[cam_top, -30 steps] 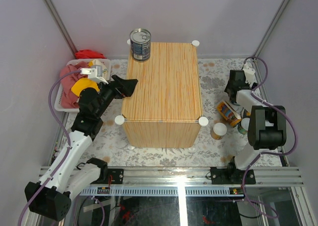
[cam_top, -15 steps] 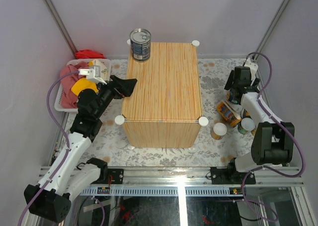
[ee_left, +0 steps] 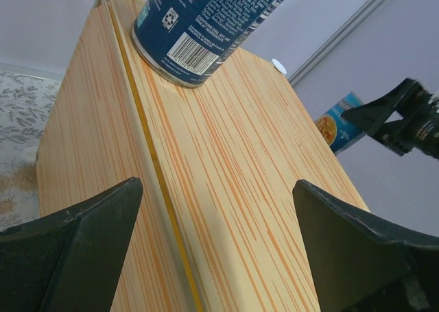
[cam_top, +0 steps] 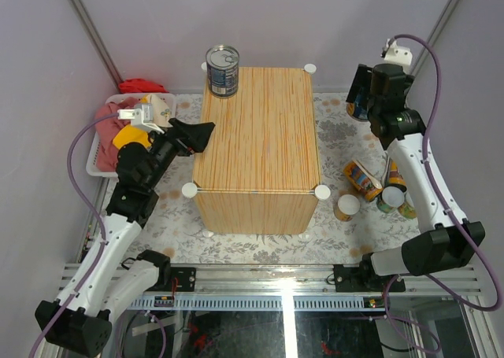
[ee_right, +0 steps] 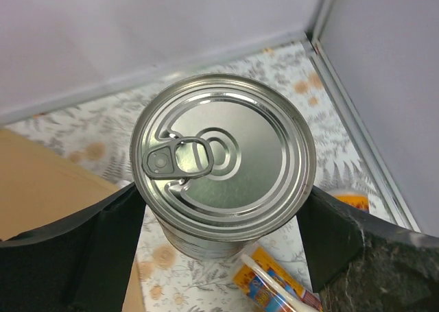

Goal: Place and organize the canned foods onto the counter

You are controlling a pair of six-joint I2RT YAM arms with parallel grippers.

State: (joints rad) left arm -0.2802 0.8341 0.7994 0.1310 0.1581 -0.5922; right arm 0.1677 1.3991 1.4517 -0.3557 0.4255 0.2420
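Pale lilac walls close in a floral mat; at its centre stands the counter, a tall wood-grain box with white knobs at its corners; one blue-labelled can stands upright at the far left corner of its top, tucked against the edge, presumably to leave the rest of the top free for a row.

To the right of the counter, the right gripper is raised above the mat near the far right corner of the enclosure; its wrist view shows a silver-topped can upright between the two fingers, both pressed to its sides, pull-tab up; the jaws stand only as wide as the can's body; the upright carry should let it go down flat on its base. The sensible spot is probably beside the can already placed.

Several loose cans wait on the mat by the counter's near right corner; one lies on its side, the others stand with their lids up.

Hovering at the counter's left edge, the left gripper has its jaws spread wide with nothing between them but the wood-grain top.

Beyond it, a white tray of cloths sits apart from the job.
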